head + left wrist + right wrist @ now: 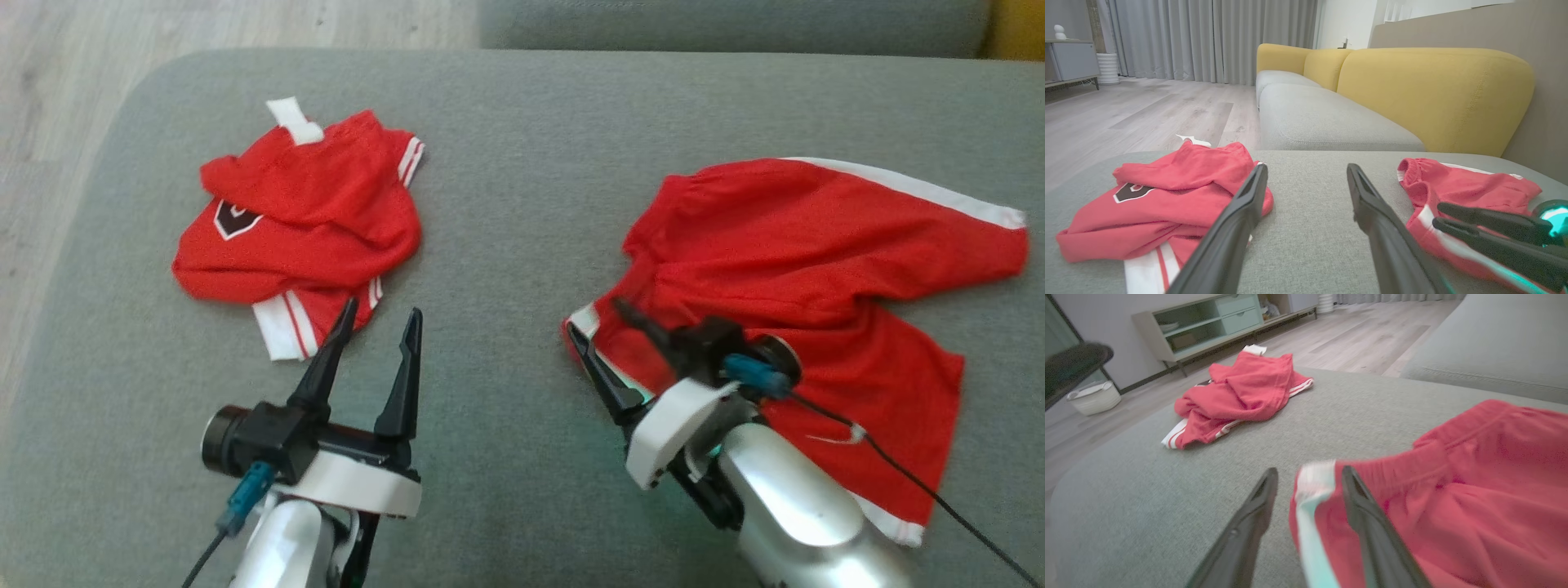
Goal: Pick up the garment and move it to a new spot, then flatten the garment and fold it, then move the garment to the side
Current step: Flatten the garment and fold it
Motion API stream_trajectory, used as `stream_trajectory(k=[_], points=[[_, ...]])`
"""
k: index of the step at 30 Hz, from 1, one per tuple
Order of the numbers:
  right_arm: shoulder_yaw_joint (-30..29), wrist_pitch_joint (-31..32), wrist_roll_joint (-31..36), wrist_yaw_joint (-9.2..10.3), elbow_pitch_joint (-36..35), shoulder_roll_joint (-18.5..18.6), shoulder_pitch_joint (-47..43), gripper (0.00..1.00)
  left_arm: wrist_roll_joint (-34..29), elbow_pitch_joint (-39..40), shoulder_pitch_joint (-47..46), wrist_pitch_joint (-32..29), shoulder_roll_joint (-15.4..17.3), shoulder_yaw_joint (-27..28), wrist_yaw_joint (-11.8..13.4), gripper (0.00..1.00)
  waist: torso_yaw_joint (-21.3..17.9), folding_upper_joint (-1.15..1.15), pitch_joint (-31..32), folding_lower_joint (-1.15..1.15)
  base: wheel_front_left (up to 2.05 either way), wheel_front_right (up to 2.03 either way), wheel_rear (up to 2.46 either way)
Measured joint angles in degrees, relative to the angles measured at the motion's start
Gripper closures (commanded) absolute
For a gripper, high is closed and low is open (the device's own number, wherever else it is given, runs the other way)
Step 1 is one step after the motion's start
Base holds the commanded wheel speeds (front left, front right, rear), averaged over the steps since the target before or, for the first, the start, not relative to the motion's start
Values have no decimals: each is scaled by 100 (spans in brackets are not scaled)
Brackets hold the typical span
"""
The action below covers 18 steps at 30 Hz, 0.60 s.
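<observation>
Bare cushion (pixel 506 204) between jersey (pixel 302 220) and shorts (pixel 800 245), yellow backrest (pixel 1433 90) beyond

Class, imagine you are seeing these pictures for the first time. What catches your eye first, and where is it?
Two bright red garments stand out on the grey cushion: a crumpled shirt on the left and spread-out shorts on the right. Next comes the right gripper, its fingers apart on either side of the shorts' white-striped corner. The left gripper hangs open near the shirt.

Grey couch (pixel 522 163), wooden floor (pixel 82 49)
</observation>
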<state>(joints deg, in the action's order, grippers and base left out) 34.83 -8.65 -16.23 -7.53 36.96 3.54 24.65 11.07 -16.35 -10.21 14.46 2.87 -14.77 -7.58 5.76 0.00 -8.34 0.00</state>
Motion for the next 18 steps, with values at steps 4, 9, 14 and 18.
stream_trajectory(k=[4, 9, 14, 18], points=[[-546, -232, 18, 0, -165, -1, -217, 0, -20, 8, 70, 0, 0, 19, 0, 0, -156, 0, 108, 0, 0, 0, 0], [-1573, -448, 276, 0, -548, -1, -762, 0, -55, 18, 127, 0, 0, 33, 0, 0, -410, 0, 258, 0, 0, 0, 0], [-2789, -509, 751, 0, -1220, -47, -1534, 0, -63, 29, 131, 0, 3, 32, 0, 0, -717, 0, 358, 0, 0, 0, 0], [-3640, -550, 934, 0, -1637, -56, -2208, 0, -102, 38, 131, 0, 8, -13, 0, 0, -943, 0, 383, 0, 0, 0, 0]])
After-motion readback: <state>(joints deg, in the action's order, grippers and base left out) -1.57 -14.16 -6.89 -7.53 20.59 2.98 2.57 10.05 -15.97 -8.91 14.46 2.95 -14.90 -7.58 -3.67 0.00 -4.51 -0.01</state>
